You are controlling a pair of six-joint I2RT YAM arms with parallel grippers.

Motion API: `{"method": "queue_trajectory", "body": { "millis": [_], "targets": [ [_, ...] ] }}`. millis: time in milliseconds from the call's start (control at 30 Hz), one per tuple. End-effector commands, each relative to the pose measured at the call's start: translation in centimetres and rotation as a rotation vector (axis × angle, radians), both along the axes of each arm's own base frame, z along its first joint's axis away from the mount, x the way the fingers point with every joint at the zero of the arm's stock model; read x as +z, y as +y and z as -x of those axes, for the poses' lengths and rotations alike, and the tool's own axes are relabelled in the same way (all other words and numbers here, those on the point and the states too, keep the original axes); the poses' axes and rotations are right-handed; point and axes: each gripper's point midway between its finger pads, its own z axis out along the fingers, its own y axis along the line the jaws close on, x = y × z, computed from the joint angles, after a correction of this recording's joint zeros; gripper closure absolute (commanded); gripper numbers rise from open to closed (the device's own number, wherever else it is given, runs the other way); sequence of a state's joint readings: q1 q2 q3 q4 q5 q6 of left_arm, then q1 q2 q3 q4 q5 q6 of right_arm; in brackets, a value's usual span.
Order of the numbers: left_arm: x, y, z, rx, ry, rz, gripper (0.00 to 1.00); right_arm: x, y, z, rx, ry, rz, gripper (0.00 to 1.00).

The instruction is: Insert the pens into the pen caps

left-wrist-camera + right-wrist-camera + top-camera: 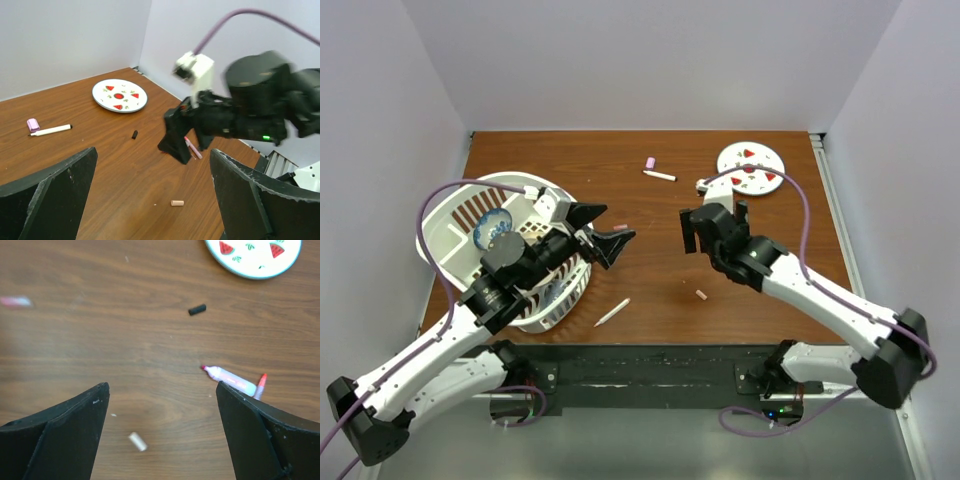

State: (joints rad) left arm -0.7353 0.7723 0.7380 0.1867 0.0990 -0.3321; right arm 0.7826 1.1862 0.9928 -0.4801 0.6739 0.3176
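Observation:
My left gripper (607,229) is open and empty, raised over the table's middle; it also shows in its wrist view (154,165). My right gripper (714,226) is open and empty, well above two pink-lilac pens (230,379) lying side by side. These pens (193,148) also show beside its fingers. A white pen (659,175) and a lilac cap (650,162) lie at the back. Another white pen (612,312) lies at the front. A peach cap (701,295) lies between the arms. A black cap (197,309) lies near the plate. A small pink piece (620,228) lies by my left fingertips.
A white basket (450,225) holding a blue-patterned bowl stands at the left, under my left arm. A round white plate with red spots (751,167) sits at the back right. White walls close in the table on three sides.

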Motion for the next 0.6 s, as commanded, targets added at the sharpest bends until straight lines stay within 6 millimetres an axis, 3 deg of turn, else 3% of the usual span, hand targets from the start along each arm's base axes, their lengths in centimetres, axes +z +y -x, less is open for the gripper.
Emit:
{"method": "queue_trajectory", "body": {
  "millis": [0, 67, 100, 167, 267, 400, 500, 567],
  "targets": [
    [1.6, 0.4, 0.2, 0.007, -0.073, 0.026, 0.0, -2.4, -2.2, -3.0, 0.036, 0.157, 0.176, 0.15],
    [1.8, 0.4, 0.5, -0.006, -0.078, 0.032, 0.01, -3.6, -3.9, -4.1, -0.003, 0.208, 0.228, 0.18],
    [1.7, 0.3, 0.5, -0.01, -0.078, 0.031, 0.01, -5.1, -5.0, -4.9, -0.026, 0.259, 0.248, 0.21],
    [1.7, 0.3, 0.5, -0.009, -0.078, 0.031, 0.01, -6.3, -5.9, -5.7, -0.001, 0.3, 0.31, 0.24],
    [1.7, 0.3, 0.5, -0.006, -0.079, 0.033, 0.01, -8.9, -7.5, -6.0, 0.058, 0.404, 0.372, 0.28],
    [1.5, 0.3, 0.4, -0.006, -0.076, 0.031, 0.01, -11.0, -11.4, -6.2, 0.025, 0.504, 0.318, 0.31],
    [1.7, 0.3, 0.5, -0.01, -0.081, 0.033, 0.01, -11.4, -12.7, -6.5, 0.052, 0.526, 0.262, 0.36],
    [1.7, 0.3, 0.5, -0.011, -0.083, 0.031, 0.01, -11.5, -11.6, -6.6, 0.142, 0.527, 0.191, 0.38]
  ]
}}
